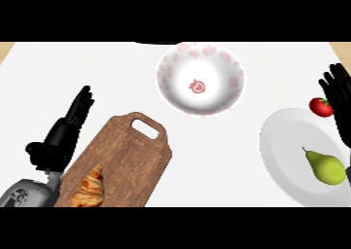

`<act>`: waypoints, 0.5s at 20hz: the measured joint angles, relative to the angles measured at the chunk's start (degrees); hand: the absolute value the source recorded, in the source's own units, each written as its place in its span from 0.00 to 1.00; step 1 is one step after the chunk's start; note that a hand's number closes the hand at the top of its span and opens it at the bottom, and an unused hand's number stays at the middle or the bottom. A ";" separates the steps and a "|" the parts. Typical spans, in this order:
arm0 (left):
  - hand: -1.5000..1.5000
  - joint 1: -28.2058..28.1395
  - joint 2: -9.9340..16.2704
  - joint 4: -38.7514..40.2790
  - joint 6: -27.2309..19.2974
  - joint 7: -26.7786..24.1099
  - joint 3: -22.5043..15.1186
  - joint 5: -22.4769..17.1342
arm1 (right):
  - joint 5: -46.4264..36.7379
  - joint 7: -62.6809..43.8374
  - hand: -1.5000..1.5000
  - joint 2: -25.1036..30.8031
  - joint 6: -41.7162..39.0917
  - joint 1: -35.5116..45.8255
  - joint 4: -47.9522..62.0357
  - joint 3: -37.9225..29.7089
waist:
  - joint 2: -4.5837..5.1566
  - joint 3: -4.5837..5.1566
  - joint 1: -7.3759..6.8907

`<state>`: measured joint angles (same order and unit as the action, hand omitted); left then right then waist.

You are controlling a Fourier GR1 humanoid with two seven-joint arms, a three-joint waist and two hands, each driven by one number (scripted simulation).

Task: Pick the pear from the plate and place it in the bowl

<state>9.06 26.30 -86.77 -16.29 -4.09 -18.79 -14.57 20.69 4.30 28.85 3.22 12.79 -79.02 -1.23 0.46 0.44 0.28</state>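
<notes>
Head view, nearest first: a croissant (90,187) lies at the close end of a wooden cutting board (128,155), whose handle with its cut-out slot points away toward the middle of the white counter (221,160). Just left of the board, the left hand (66,127) rests with its fingers straight and relaxed, pointing away, holding nothing; its grey forearm comes in at the lower left corner.

On the right side, the green pear (325,168) sits on the white plate (286,146), toward the plate's near right part, stem end pointing away and to the left. The right hand (343,99) shows along the right edge, over the plate's far right rim, fingers extended and spread, released and grasping nothing. It is just beside the pear but does not touch it.

A small red tomato (321,107) lies on the counter at the plate's far edge, just left of the right hand's fingers.

Farthest away, near the counter's middle, stands the white bowl (201,80) with a red pattern, holding nothing, well apart from the pear.
</notes>
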 measured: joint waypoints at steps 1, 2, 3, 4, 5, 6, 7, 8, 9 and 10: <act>0.50 0.19 -0.62 -0.42 -0.50 0.51 -0.32 0.52 | -0.47 -0.10 1.00 0.29 -1.30 0.12 1.00 0.67 | -0.10 -0.09 -0.13; 0.50 0.10 -0.87 -0.42 -0.64 0.68 -0.17 0.40 | -0.10 -1.25 1.00 1.28 -4.05 -0.47 1.23 1.74 | -0.17 -0.17 -0.20; 0.50 0.29 -1.02 -0.53 -0.78 1.00 -0.07 0.35 | -0.31 -2.75 1.00 2.10 -6.67 -1.04 1.24 3.68 | -0.21 -0.21 -0.35; 0.50 0.60 -1.33 -0.71 -1.12 1.21 0.08 0.32 | -0.45 -4.33 1.00 3.26 -9.94 -1.73 1.15 5.82 | -0.25 -0.24 -0.49; 0.50 0.86 -1.87 -0.68 -1.51 1.22 0.13 0.29 | -0.71 -5.91 1.00 4.10 -13.26 -2.48 1.05 8.41 | -0.20 -0.24 -0.69; 0.50 1.09 -2.16 -0.73 -1.67 1.49 0.22 0.11 | -0.98 -7.54 1.00 5.21 -16.87 -3.25 1.15 11.02 | -0.11 -0.25 -1.07; 0.50 1.05 -2.55 -0.68 -1.55 1.73 -0.04 -0.14 | -4.93 -7.10 1.00 8.41 -18.12 -2.32 0.04 12.71 | -0.34 -0.05 -1.53; 0.50 1.01 -2.96 -0.54 -1.67 2.30 0.21 -0.70 | -8.39 -6.67 0.00 10.37 -17.35 -2.76 -0.61 13.58 | -0.48 -0.06 -1.05; 0.50 1.07 -3.71 -0.33 -2.22 2.83 0.19 -0.75 | -10.19 -5.59 0.00 11.00 -16.02 -4.22 -0.62 13.33 | -0.52 -0.14 -0.59; 0.50 0.41 -4.41 -0.31 -2.76 2.83 -0.14 -0.50 | -10.42 -4.36 0.00 10.90 -14.71 -6.53 -1.18 12.54 | -0.59 -0.21 -0.11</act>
<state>9.47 21.88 -87.08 -19.04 -1.27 -18.92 -15.07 10.27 -0.06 39.76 -11.49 6.26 -80.20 11.31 -0.13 0.23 0.17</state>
